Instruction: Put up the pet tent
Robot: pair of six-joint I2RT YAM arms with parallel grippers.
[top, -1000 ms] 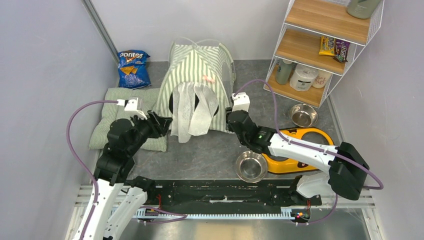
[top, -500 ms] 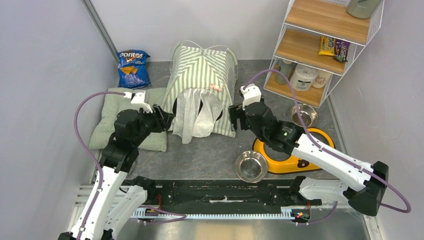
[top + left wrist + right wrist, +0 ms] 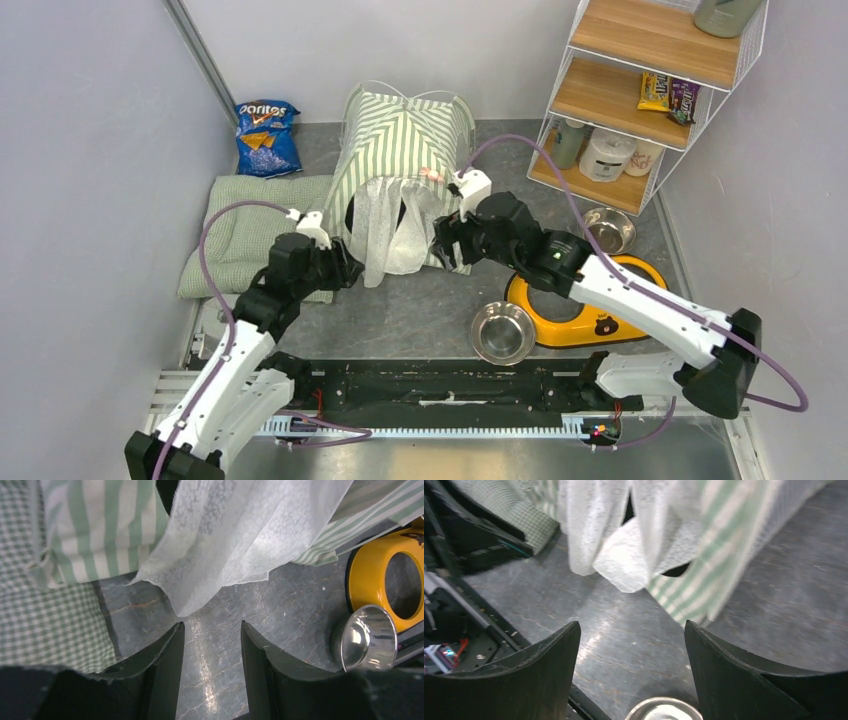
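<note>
The pet tent (image 3: 402, 140), green-and-white striped, stands upright at the back of the table, its white mesh door flaps (image 3: 392, 228) hanging down in front. My left gripper (image 3: 346, 268) hovers low at the tent's front left corner, open. In the left wrist view my left gripper (image 3: 211, 625) has only bare table between its fingers, and the mesh flap (image 3: 240, 535) hangs just beyond the tips. My right gripper (image 3: 441, 246) is at the tent's front right. It shows open and empty in the right wrist view (image 3: 631, 625), just short of the mesh (image 3: 624, 560) and the striped hem (image 3: 704, 580).
A pale green cushion (image 3: 245, 225) lies left of the tent, partly under my left arm. A yellow bowl holder (image 3: 590, 300) and a steel bowl (image 3: 502, 332) sit at the front right, another bowl (image 3: 607, 230) behind them. A chip bag (image 3: 267, 135) and a wire shelf (image 3: 640, 90) stand at the back.
My right gripper let go at the tent's right corner, opened, and rose a little. The tent shifted slightly right. My left arm came down at the tent's front.
</note>
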